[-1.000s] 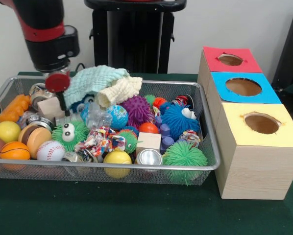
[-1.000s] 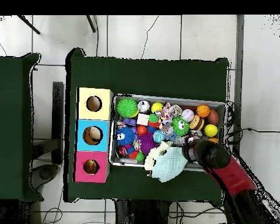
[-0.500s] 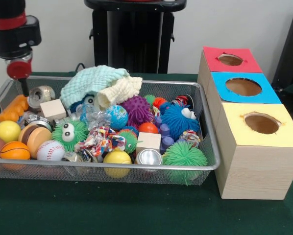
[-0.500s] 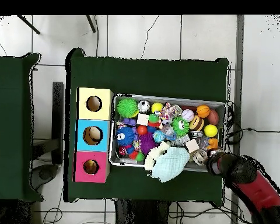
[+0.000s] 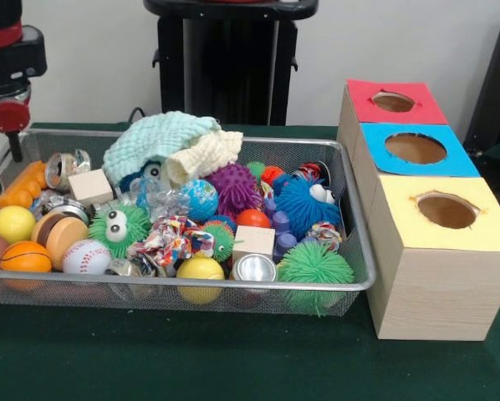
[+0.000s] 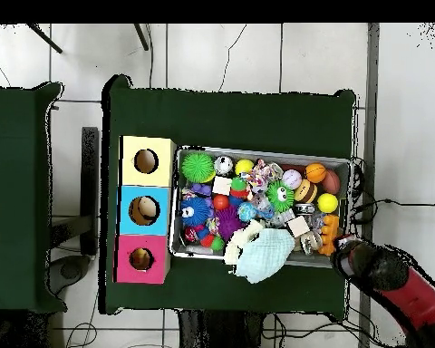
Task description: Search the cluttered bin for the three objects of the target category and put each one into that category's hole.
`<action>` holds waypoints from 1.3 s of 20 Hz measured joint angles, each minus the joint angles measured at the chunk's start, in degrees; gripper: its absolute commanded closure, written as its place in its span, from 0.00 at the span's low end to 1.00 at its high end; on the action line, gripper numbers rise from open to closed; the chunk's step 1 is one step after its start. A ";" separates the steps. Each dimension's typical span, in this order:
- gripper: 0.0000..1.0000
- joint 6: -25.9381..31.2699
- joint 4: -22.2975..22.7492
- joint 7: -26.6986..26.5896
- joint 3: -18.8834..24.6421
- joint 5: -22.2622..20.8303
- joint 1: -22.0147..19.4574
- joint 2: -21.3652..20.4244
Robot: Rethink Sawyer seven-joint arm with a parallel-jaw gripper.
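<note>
Currently the red-and-black arm's pincer (image 5: pixel 14 138) hangs outside the silver wire-mesh bin (image 5: pixel 233 288), just past its corner near the orange ridged toy (image 5: pixel 22 185); can't tell if it's released or clenched, the tip shows only as a thin dark stem. Nothing visibly held.

Bin sits on the dark green worktop (image 5: pixel 191 359), packed full. Pale green and cream knitted cloths (image 5: pixel 170 144) piled at the back rim. Below them: plain wooden cube (image 5: pixel 89 185), shiny metal tin (image 5: pixel 62 167), purple spiky ball (image 5: pixel 233 187), blue furry ball with eyes (image 5: pixel 307 205). Front row: yellow ball (image 5: pixel 12 224), small basketball (image 5: pixel 24 257), baseball (image 5: pixel 86 257), second wooden cube (image 5: pixel 253 242), green spiky ball (image 5: pixel 315 266).

Three wooden boxes stand beside the bin: red-topped box (image 5: pixel 392 102), blue-topped box (image 5: pixel 415 149), yellow-topped box (image 5: pixel 444 213), each with a round hole. The blue one probably has something inside in the overhead view.
</note>
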 measured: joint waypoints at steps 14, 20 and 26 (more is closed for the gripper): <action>1.00 -0.01 -0.03 0.00 -0.10 0.06 7.63 2.96; 1.00 -0.01 -0.03 0.00 -0.30 2.63 12.00 3.59; 1.00 -0.43 2.14 0.00 -0.49 6.03 13.57 3.15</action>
